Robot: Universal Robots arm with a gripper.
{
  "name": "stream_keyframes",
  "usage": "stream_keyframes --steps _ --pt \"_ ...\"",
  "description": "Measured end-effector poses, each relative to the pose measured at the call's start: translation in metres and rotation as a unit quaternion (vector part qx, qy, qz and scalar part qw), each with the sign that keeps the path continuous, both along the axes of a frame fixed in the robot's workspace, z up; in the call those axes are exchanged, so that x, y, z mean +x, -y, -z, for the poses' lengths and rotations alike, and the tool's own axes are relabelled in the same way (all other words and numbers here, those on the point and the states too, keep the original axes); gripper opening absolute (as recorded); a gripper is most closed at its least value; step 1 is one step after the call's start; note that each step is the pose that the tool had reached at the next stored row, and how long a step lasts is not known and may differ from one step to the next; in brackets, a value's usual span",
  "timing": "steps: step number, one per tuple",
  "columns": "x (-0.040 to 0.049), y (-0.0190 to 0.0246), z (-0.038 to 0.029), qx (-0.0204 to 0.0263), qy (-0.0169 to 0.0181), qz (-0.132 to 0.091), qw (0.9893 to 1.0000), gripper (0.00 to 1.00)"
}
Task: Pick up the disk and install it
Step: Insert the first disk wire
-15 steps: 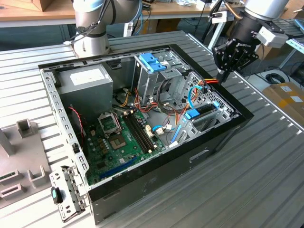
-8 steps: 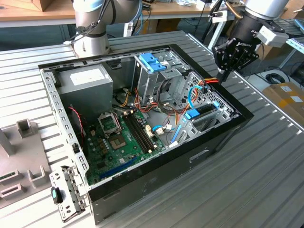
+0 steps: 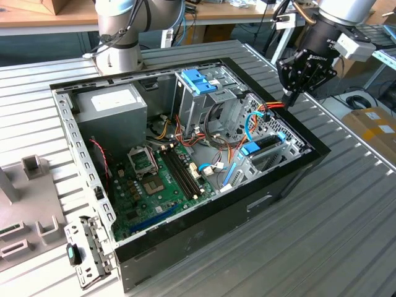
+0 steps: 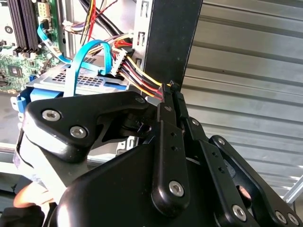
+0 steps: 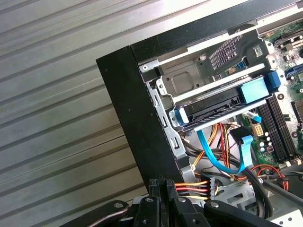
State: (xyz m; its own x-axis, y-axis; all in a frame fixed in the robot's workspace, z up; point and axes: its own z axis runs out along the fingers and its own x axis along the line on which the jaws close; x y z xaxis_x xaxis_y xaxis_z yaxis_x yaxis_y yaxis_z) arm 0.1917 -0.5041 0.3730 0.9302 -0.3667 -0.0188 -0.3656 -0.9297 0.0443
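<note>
The disk (image 5: 213,106) is a dark flat drive with blue rails, lying in the metal bay at the corner of the open computer case (image 3: 291,179). It also shows in the exterior view as the disk (image 3: 265,144), and in the second wrist view its perforated top (image 4: 80,80) shows. My gripper (image 3: 288,98) hovers over that corner by the black case wall. Its fingers (image 4: 163,109) are pressed together on the red, yellow and black wire bundle (image 4: 142,85) of a power cable. That cable ends in a white connector (image 5: 211,188). A blue flat cable (image 5: 222,161) loops beside the disk.
Inside the case are a grey power-supply box (image 3: 114,105), a drive cage with a blue handle (image 3: 198,83) and the green motherboard (image 3: 154,179). A second arm's base (image 3: 120,37) stands behind the case. Grey fixtures (image 3: 31,204) sit at the exterior view's left, on the ribbed metal table (image 3: 346,235).
</note>
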Motion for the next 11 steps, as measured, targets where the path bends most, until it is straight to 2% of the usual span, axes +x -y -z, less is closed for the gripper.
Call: stream_keyframes --steps 11 --pt "-0.0034 0.0 -0.0011 0.0014 0.0001 0.0 1.0 0.16"
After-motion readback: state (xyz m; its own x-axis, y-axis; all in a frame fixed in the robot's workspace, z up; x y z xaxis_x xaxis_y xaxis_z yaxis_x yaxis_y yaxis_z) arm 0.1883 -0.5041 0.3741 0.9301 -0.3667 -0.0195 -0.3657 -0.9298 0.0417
